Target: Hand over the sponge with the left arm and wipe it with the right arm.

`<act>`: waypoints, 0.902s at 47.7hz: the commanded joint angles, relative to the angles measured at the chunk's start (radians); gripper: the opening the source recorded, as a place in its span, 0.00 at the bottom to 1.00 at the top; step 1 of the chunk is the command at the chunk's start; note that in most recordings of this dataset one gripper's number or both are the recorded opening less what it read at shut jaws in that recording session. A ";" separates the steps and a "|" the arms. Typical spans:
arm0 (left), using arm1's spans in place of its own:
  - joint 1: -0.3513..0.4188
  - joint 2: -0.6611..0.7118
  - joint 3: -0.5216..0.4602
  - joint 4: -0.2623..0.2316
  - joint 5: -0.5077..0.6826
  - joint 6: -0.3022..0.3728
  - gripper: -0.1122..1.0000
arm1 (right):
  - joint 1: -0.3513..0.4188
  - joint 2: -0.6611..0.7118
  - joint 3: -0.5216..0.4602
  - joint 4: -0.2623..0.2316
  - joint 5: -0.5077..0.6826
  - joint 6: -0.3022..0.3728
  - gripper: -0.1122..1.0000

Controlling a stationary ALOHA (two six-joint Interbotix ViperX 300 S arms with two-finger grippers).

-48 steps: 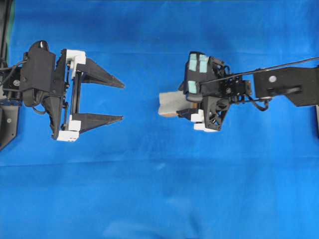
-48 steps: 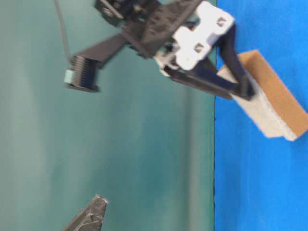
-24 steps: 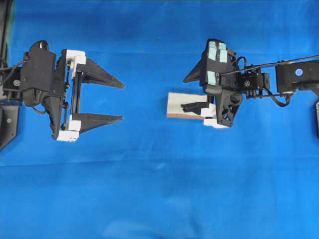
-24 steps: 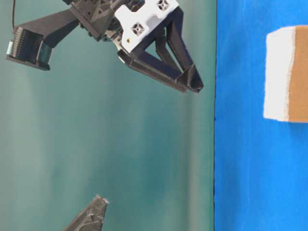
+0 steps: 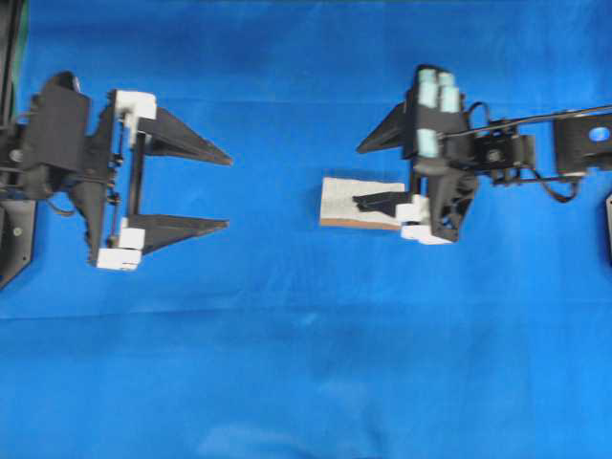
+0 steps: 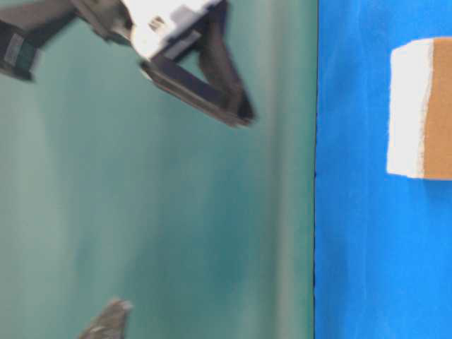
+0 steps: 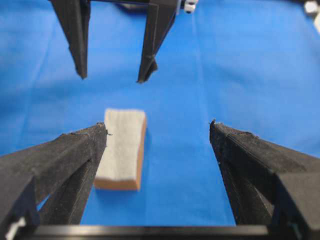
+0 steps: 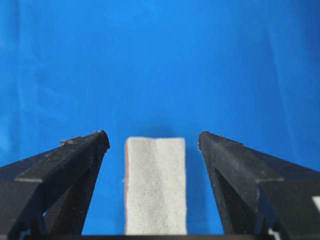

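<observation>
The right gripper [image 5: 368,174] stands released, its two pointed fingers [image 8: 75,155] spread wide and holding nothing; seen from its wrist camera, the sponge [image 8: 155,185] lies flat on the blue cloth [image 5: 306,363] in the gap between them, touching neither; from overhead one finger crosses above the sponge's right end, and the teal patches of the right arm [image 5: 497,153] face up. The sponge [image 5: 359,202] rests near the middle of the cloth, pale side up, its orange-brown layer showing along one edge. Well apart on the left, the left gripper [image 5: 228,192] is likewise released and empty, fingers [image 7: 250,155] pointing toward the sponge [image 7: 121,148].
</observation>
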 commanded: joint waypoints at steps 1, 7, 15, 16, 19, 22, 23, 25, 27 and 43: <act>-0.003 -0.051 0.009 0.002 0.006 0.000 0.83 | 0.003 -0.084 0.005 -0.002 0.006 -0.002 0.75; -0.003 -0.118 0.031 0.002 0.025 -0.002 0.83 | 0.003 -0.192 0.054 -0.003 0.006 -0.002 0.75; -0.003 -0.218 0.054 0.002 0.075 -0.003 0.83 | 0.005 -0.354 0.135 0.003 0.006 0.000 0.75; -0.003 -0.229 0.055 0.002 0.081 -0.003 0.83 | 0.006 -0.371 0.143 0.003 0.008 0.000 0.75; -0.003 -0.259 0.063 0.002 0.100 -0.003 0.83 | 0.006 -0.422 0.167 0.002 0.009 0.000 0.75; -0.003 -0.288 0.074 0.002 0.121 -0.003 0.83 | 0.006 -0.471 0.192 0.003 0.017 0.000 0.75; -0.002 -0.298 0.077 0.002 0.126 -0.003 0.83 | 0.006 -0.488 0.198 0.002 0.018 0.000 0.75; -0.003 -0.316 0.086 0.002 0.137 -0.003 0.83 | 0.006 -0.523 0.218 0.003 0.025 0.000 0.75; -0.003 -0.333 0.097 0.002 0.146 -0.005 0.83 | 0.006 -0.552 0.235 0.003 0.026 0.000 0.75; -0.003 -0.512 0.202 0.002 0.178 -0.011 0.83 | 0.006 -0.749 0.357 0.003 0.063 0.000 0.75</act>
